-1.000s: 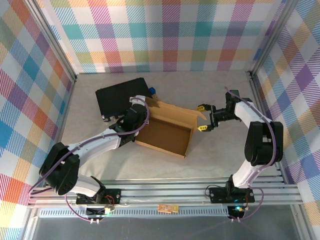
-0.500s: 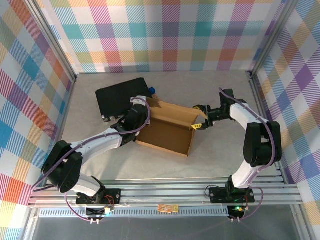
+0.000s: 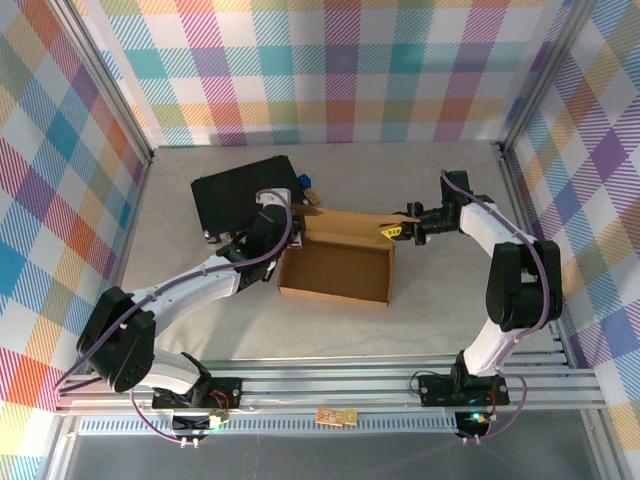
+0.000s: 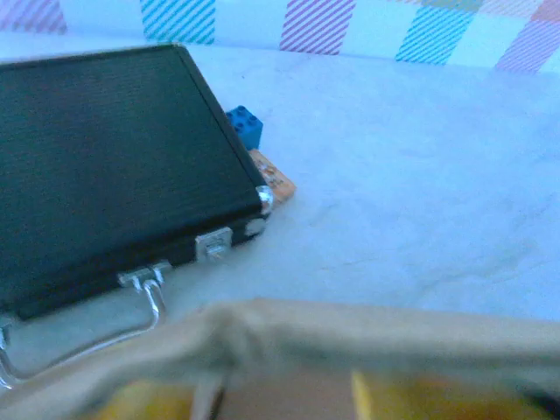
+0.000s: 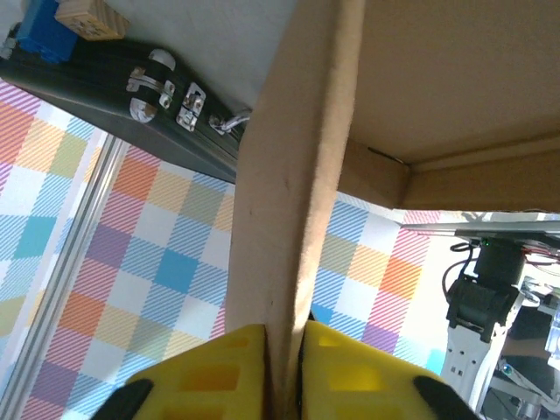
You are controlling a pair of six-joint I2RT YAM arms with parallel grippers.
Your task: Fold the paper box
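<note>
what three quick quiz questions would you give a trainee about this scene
1. True or false: the right gripper is clamped on a wall of the paper box.
2. What sits beside the black case? A) blue brick B) red cup C) scissors
3. Fill in: in the top view, the case lies to the box's far ____.
Key: 1 true; 2 A; 3 left.

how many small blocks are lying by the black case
2: a blue brick by the black case's far corner, and a tan wooden block right next to it, nearer the box. Others could be hidden behind the case.
</note>
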